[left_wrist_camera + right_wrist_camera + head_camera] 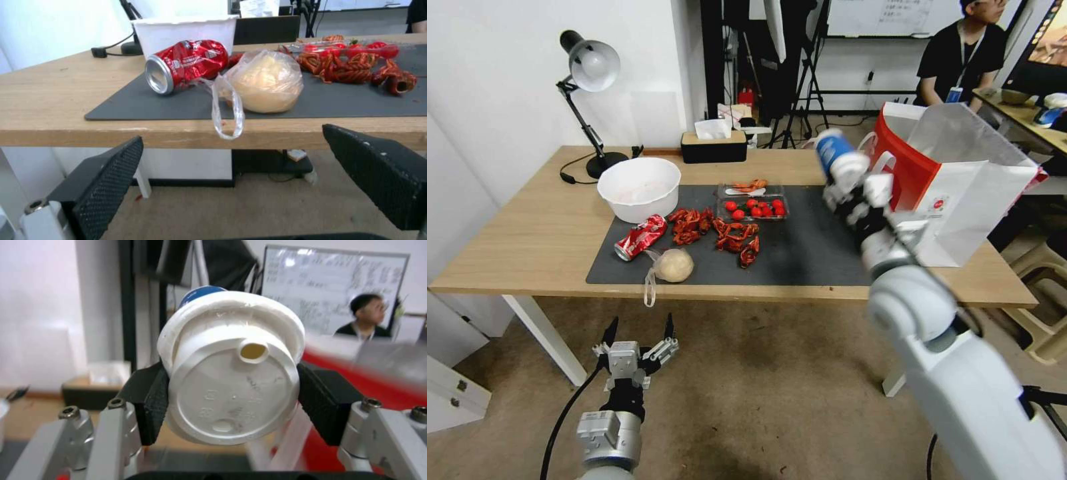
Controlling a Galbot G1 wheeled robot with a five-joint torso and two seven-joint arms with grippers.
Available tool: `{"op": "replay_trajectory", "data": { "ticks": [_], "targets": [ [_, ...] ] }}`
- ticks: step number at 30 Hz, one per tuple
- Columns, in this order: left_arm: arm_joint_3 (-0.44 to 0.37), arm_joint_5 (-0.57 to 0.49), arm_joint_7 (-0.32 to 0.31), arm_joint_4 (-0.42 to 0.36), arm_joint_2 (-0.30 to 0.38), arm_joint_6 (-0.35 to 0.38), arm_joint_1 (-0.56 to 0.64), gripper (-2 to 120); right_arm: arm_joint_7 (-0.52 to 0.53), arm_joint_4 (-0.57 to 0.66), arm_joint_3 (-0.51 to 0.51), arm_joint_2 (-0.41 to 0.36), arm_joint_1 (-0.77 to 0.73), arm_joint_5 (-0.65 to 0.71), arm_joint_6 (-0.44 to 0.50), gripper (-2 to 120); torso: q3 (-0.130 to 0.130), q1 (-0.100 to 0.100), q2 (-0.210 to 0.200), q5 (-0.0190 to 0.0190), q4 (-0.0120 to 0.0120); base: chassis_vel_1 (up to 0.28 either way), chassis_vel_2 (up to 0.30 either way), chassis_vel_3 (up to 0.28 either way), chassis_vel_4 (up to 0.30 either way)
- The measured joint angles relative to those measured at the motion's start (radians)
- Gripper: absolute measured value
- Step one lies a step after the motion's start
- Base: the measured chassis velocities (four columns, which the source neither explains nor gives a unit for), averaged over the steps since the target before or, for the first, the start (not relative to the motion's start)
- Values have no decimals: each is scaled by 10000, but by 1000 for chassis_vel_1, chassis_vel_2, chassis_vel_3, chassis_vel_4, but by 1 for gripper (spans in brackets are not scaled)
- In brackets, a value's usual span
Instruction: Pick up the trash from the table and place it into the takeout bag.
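We log the right gripper [854, 183] raised above the table [527, 240], clamped on the blue-and-white paper cup [835, 155]. In the right wrist view the black pads [150, 403] press either side of the cup [231, 366] just below its white lid, and the lid faces the camera, so the cup lies roughly along the tool's axis rather than upright. We judge this grip suits tipping it in base-first. The takeout bag [960, 193] stands just beyond and to the outer side of the gripper, its mouth open upward; whether the cup is already over the opening we cannot say, since the arm hides that edge.

The left gripper [637, 347] hangs low in front of the table edge, fingers spread wide and empty. Straight ahead of it sit the crushed red soda can [186, 65] and the clear bag with beige lump [265, 81], touching each other, the bag's loop draped over the table edge toward the tool. The clear plastic container [752, 202] lies farther back on the dark mat [814, 260]. We read the step as carrying the cup to the bag.
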Motion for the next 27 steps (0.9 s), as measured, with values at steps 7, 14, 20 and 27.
{"op": "replay_trajectory", "data": {
  "ticks": [7, 14, 20, 27],
  "targets": [
    [11, 46, 36, -12, -24, -24, 19, 100, 353, -24, 723, -388, 840, 689, 34, 61, 0, 0, 0, -1, 0, 0, 0, 0, 0],
    [29, 46, 96, -10, -25, -38, -32, 100, 1906, -260, 1253, -954, 1428, 1664, -849, 61, 0, 0, 1, 0, -1, 0, 0, 0, 0],
    [96, 46, 133, 80, -2, -37, -82, 100, 2973, -568, 1463, -1131, 1781, 2486, -1314, 61, 0, 0, 1, -1, 0, 0, 0, 0, 0],
    [93, 7, 151, 105, 70, 1, -149, 100, 3503, -889, 1508, -1106, 2004, 2874, -1505, 72, 1, 0, 2, -1, 0, 0, 0, 0, 0]
  ]
}}
